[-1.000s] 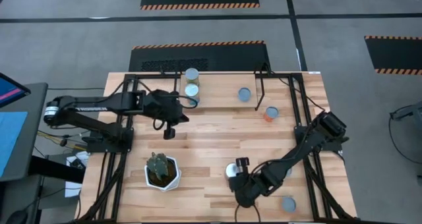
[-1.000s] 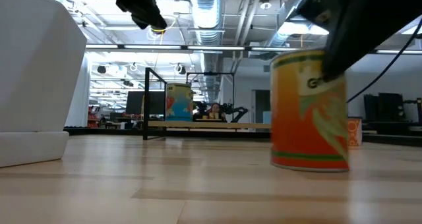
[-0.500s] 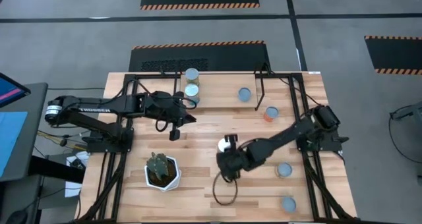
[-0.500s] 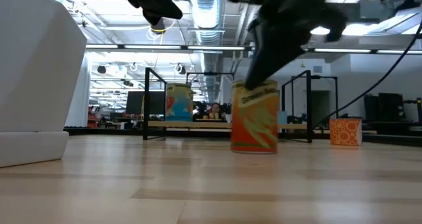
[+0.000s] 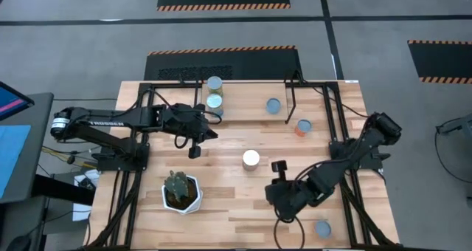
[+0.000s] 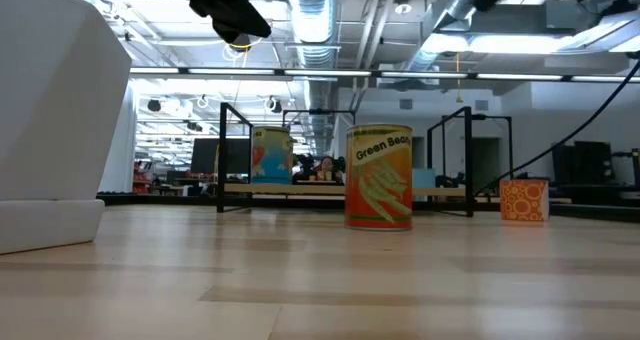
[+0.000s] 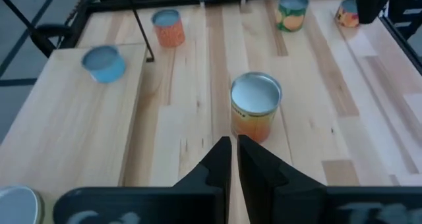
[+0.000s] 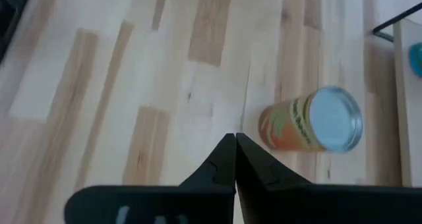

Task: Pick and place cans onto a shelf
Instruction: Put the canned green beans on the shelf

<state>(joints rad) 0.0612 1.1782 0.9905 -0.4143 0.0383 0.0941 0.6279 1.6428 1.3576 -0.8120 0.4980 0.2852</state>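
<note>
- A large wooden tabletop [image 5: 236, 199] sits on a grey workshop floor; the level view looks past it into a long hall of ceiling lights.
- At the left, the left gripper [image 5: 195, 150] hovers above the boards near the white pot with a cactus [image 5: 181, 192], its fingers together and holding nothing — its wrist view shows them pressed side by side.
- Behind it, on the shelf [image 5: 247, 107], three cans already stand: two close together at the left end [image 5: 214, 83] and one [image 5: 273, 105] further right.
- Mid-table stands the green-beans can [image 5: 251, 159], upright and alone, with a white top and an orange and yellow-green label; no gripper touches it.
- To the right, an orange can [image 5: 302, 126] stands just off the shelf's right end, and a blue-topped can [image 5: 322, 228] near the front edge.
- The right gripper [image 5: 278, 165] is just beside the green-beans can and clear of it, fingers together and empty.
- Judged step: between picks. The next move calls for one arm to open its fingers around the middle can — straight down, since it would tip easily — then carry it to bare shelf space between the cans there.
</note>
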